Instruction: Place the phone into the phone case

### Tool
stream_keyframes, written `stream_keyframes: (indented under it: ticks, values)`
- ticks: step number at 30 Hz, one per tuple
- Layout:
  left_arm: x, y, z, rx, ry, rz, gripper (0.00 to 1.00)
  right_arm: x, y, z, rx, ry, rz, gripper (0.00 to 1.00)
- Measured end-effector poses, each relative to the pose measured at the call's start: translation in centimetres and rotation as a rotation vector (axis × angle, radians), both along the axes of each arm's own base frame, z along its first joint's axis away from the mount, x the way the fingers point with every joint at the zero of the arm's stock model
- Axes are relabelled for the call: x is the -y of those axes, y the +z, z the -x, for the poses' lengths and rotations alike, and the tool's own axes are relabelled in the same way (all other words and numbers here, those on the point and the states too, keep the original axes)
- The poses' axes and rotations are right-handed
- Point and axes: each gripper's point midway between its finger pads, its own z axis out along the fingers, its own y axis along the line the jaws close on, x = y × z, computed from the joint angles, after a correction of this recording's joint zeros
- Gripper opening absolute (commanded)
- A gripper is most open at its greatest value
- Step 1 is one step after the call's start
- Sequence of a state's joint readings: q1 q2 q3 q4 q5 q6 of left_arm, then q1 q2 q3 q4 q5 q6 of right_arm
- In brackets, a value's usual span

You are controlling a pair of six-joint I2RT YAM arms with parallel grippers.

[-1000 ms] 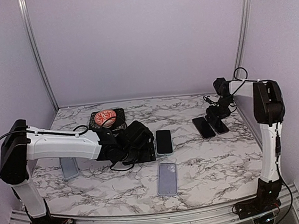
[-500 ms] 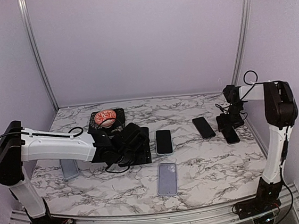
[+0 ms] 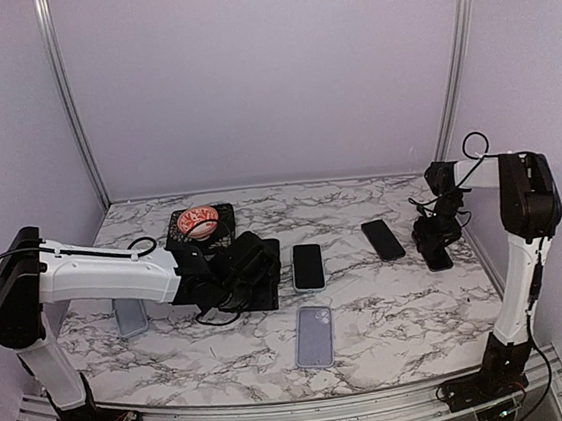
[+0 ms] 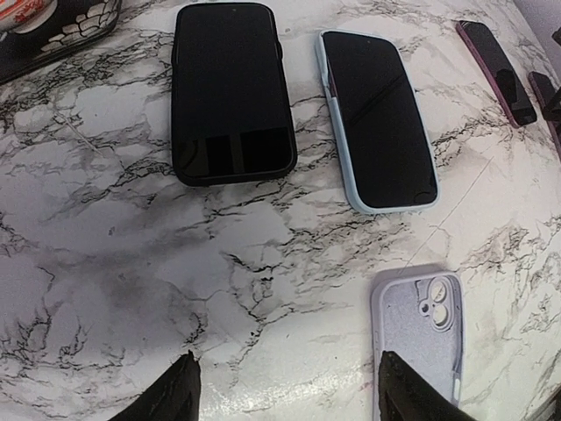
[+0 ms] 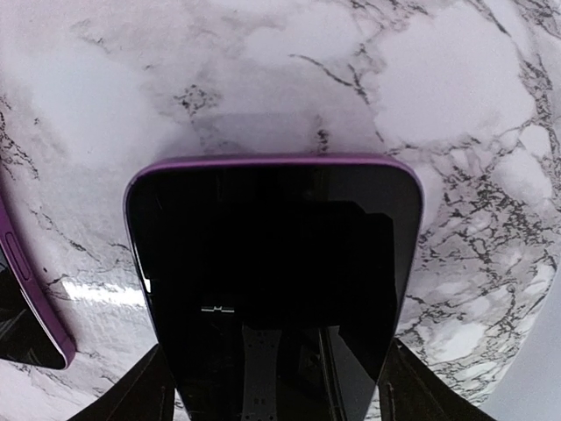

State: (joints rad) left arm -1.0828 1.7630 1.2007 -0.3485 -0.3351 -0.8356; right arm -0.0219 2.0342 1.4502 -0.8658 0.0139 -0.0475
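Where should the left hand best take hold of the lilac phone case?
Grip the lilac phone case across its long edges, near the middle, from straight above: it lies flat on the marble table, with bare surface along both long sides.

Carried rightward toward the table edge by the right gripper [image 3: 433,243]: purple phone [image 5: 272,289], now well apart from the neighbouring phone [image 3: 383,240]. Drawn back slightly leftward: left gripper [image 4: 287,373].

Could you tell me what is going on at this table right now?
The right hand grips a dark phone with a purple rim at the right side of the marble table. The left hand hovers open and empty near a black-cased phone and a phone in a light blue case. The empty lilac phone case lies nearby; no phone is in it yet.
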Motion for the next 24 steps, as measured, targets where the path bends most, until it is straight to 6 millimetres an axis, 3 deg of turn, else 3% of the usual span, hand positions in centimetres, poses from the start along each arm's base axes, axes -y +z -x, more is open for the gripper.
stream_keyframes:
  ticks: [4,7,12,19,24]
  values:
    - [0.4,0.5,0.5,0.044,-0.081,-0.074,0.60,0.0,0.0,0.0,0.000,0.004,0.001,0.50]
    - [2.4,0.5,2.1,0.087,-0.230,-0.143,0.53,0.0,0.2,-0.1,0.005,0.003,0.001,0.43]
    - [4.2,-2.8,5.8,0.065,-0.460,-0.264,0.41,0.8,1.6,0.1,0.048,-0.025,0.041,0.39]
    - [3.8,-6.7,8.1,-0.013,-0.631,-0.381,0.36,0.7,10.4,-0.5,0.357,-0.068,0.119,0.38]
    - [3.6,-7.1,8.8,-0.035,-0.682,-0.385,0.35,-3.9,15.0,-0.8,0.542,-0.006,0.094,0.39]
